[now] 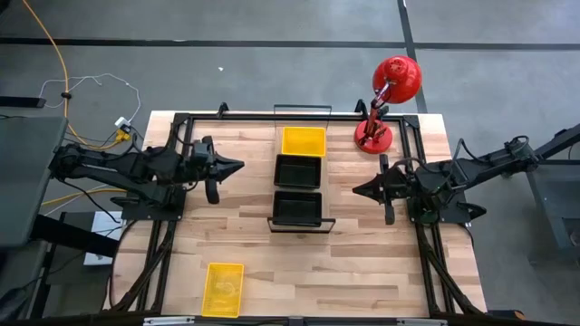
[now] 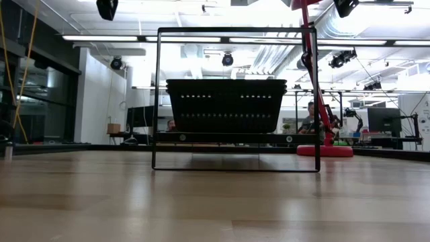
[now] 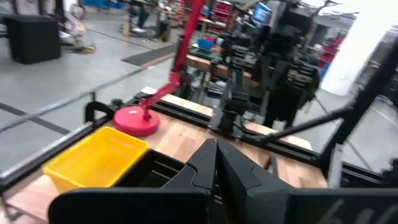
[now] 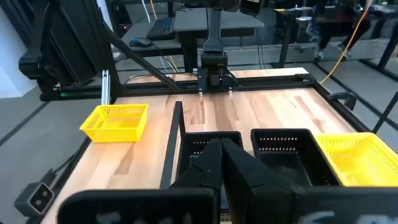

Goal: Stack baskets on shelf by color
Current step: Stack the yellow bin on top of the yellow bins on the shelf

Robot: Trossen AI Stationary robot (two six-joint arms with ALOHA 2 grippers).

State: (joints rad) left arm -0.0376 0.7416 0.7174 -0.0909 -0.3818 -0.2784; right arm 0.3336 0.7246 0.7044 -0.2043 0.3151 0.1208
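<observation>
We saw the shelf point(image 1: 300, 220) in the middle of the table point(image 1: 362, 263). On it sat three baskets in a row: a yellow basket point(image 1: 303, 140) at the 12 o'clock end, then a black basket point(image 1: 299, 171), then another black basket point(image 1: 298, 207) at the 6 o'clock end. One more yellow basket point(image 1: 224, 289) lay alone on the table, far off toward 7 o'clock. A red lamp point(image 1: 388, 95) stood near 1 o'clock. The left gripper point(image 1: 237, 167) waited at 9 o'clock, pinched tight and holding nothing. The right gripper point(image 1: 358, 190) waited at 3 o'clock, also pinched tight and holding nothing. Nothing stood between them and the shelf.
</observation>
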